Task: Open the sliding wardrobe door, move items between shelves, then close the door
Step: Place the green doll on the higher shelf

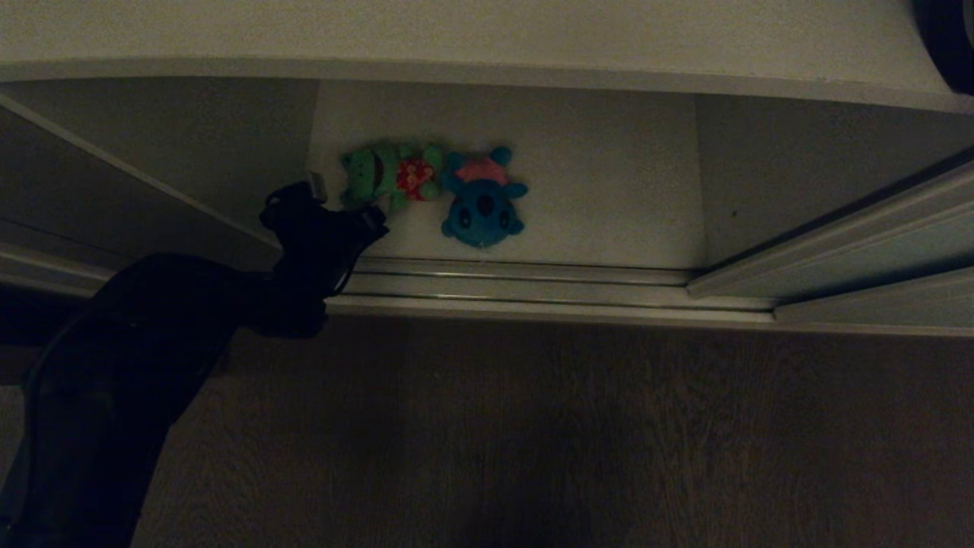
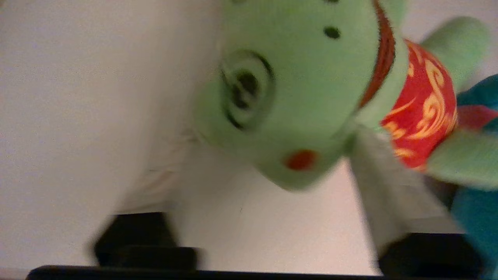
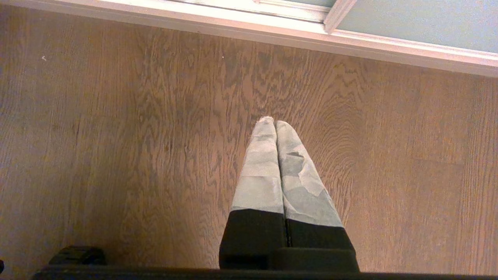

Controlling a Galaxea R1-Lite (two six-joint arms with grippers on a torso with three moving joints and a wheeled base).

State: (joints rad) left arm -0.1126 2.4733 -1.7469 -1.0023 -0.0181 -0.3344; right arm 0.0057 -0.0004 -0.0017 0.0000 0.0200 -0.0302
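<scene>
Left tool [image 2: 268,217] spread wide, arm outstretched; right tool [image 3: 274,122] pressed together.

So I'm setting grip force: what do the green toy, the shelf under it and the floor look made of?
Green toy: soft fuzzy plush, with stitched eyes and a printed red cloth patch. Shelf: smooth matte white board, probably laminate. Floor: wood-grain planks, wood or wood-look laminate; the look leaves that open.

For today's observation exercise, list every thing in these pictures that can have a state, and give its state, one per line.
sliding wardrobe door: slid open to the right.
green plush toy: lying on the lower shelf, touching the blue toy.
blue plush toy: lying flat on the same shelf.
left gripper: open, fingers either side of the green toy's head, not closed on it.
right gripper: shut, empty, over the wooden floor.
</scene>
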